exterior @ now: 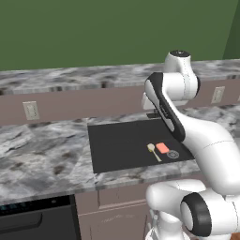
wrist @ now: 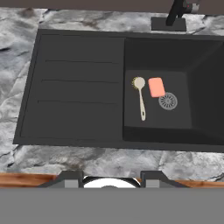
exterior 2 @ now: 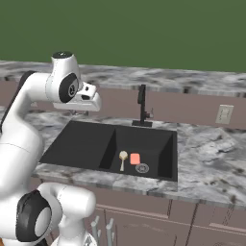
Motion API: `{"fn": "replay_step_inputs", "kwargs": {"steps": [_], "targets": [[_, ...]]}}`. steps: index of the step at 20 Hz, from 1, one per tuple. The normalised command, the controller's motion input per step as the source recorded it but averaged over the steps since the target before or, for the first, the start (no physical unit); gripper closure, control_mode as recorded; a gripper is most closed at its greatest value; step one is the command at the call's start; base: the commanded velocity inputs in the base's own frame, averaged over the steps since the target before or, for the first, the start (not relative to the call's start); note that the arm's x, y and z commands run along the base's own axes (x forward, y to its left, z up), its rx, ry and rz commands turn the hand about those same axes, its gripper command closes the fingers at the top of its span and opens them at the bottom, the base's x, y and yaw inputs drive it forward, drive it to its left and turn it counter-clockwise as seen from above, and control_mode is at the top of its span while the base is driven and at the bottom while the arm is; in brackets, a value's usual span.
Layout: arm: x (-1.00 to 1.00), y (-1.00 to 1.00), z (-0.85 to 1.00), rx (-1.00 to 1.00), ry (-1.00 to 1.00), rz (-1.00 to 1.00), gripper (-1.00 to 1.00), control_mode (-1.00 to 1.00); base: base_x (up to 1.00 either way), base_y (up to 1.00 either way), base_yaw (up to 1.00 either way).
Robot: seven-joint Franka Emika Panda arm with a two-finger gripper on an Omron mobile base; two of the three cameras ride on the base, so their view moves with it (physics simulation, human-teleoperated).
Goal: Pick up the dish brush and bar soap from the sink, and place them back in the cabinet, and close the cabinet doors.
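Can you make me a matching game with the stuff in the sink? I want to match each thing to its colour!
Things:
1. dish brush
2. bar soap
3. drain
4. faucet

Colours:
A. black
B. salmon pink
C. pale cream-yellow
D. silvery grey

Right pairs: 1-C, 2-B, 3-D, 4-A

sink (wrist: 78, 87): matte black | drain (wrist: 167, 101): grey metal | countertop (wrist: 17, 52): grey veined stone, smooth | dish brush (wrist: 140, 99): pale cream, plastic-looking | bar soap (wrist: 156, 87): salmon-pink, matt
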Motion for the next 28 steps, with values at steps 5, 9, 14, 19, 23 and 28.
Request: {"fn": "replay_step_inputs", "kwargs": {"steps": [5, 9, 14, 19, 23, 28], "targets": [[0.00, -0.10, 0.00, 0.00, 0.00, 0.00, -1.00, -1.00, 0.00, 0.00, 0.00], [-0.03, -0.30, 0.00, 0.00, 0.01, 0.02, -1.00, -1.00, 0.00, 0.00, 0.00], [-0.11, -0.41, 0.00, 0.00, 0.00, 0.04, -1.00, -1.00, 0.00, 0.00, 0.00], [-0.12, -0.36, -0.04, 0.00, 0.00, 0.03, -1.00, -1.00, 0.00, 0.00, 0.00], [-0.02, -0.23, -0.22, 0.00, 0.00, 0.00, -1.00, -1.00, 0.00, 0.00, 0.00], [0.00, -0.22, -0.25, 0.00, 0.00, 0.00, -1.00, -1.00, 0.00, 0.00, 0.00]]}}
